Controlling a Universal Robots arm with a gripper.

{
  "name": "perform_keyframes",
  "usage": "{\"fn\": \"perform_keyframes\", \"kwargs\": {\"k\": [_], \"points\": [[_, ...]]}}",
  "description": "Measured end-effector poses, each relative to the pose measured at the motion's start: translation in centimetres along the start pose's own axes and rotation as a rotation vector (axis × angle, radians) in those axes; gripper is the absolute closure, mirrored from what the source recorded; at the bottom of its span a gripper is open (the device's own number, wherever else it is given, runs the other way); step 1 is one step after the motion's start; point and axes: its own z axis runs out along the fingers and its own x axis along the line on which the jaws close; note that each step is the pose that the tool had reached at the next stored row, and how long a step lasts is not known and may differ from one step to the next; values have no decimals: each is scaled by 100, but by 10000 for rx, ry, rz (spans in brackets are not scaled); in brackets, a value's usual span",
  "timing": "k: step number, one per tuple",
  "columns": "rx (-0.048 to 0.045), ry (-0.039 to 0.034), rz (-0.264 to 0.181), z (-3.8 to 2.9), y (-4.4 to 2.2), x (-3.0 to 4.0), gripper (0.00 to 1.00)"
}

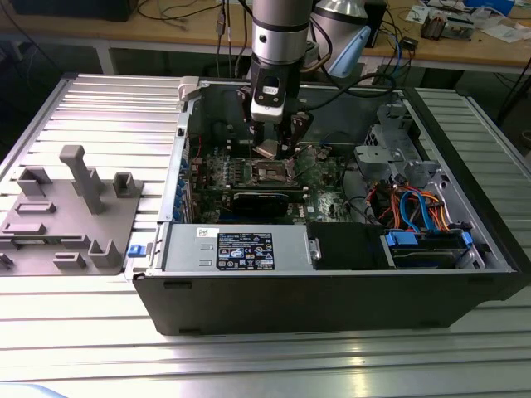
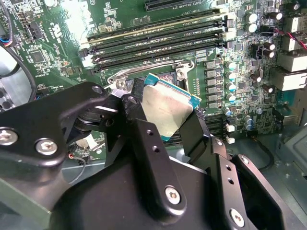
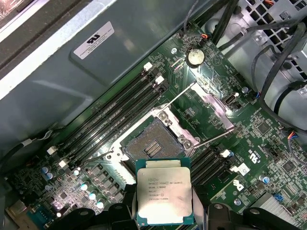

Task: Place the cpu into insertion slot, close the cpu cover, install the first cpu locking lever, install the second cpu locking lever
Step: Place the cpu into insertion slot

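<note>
The claw (image 2: pixel 163 111) is clamped on the cpu (image 3: pixel 164 191) by its side edges, clear above the uncovered insertion slot (image 3: pixel 151 143), which lies at six o'clock from it in the exterior view.

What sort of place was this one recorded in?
Probably a robotics lab or workshop: an open computer case sits on a ribbed metal table, a cluttered wooden bench runs behind, and the arm has a tool holding a cpu over the motherboard.
</note>
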Motion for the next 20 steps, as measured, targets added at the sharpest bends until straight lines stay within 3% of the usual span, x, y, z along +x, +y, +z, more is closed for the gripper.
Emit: {"fn": "perform_keyframes", "kwargs": {"k": [20], "points": [[2, 0, 105, 6, 0, 0, 45]]}}
